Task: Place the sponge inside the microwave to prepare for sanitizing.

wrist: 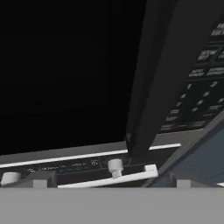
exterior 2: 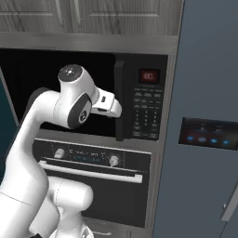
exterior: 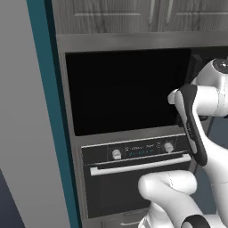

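The microwave (exterior 2: 148,95) is built into the wall, with a keypad and a red display (exterior 2: 149,76) on its right side. Its wide front (exterior: 127,89) is black, and I cannot make out anything inside. A tall dark vertical slab (wrist: 159,74) stands just left of the keypad (wrist: 199,78). My gripper (exterior 2: 115,108) is raised in front of the microwave, close to that slab (exterior 2: 120,97). In the hand view its fingertips (wrist: 39,182) stand far apart with nothing between them. The sponge is out of view.
Below the microwave is a black oven (exterior: 133,178) with two knobs and a white bar handle (exterior 2: 88,171). A tall grey-blue panel (exterior 2: 204,116) with a small lit control strip stands to the right. Wood-grain cabinets (exterior: 133,15) hang above, and a teal edge (exterior: 53,111) rises at the left.
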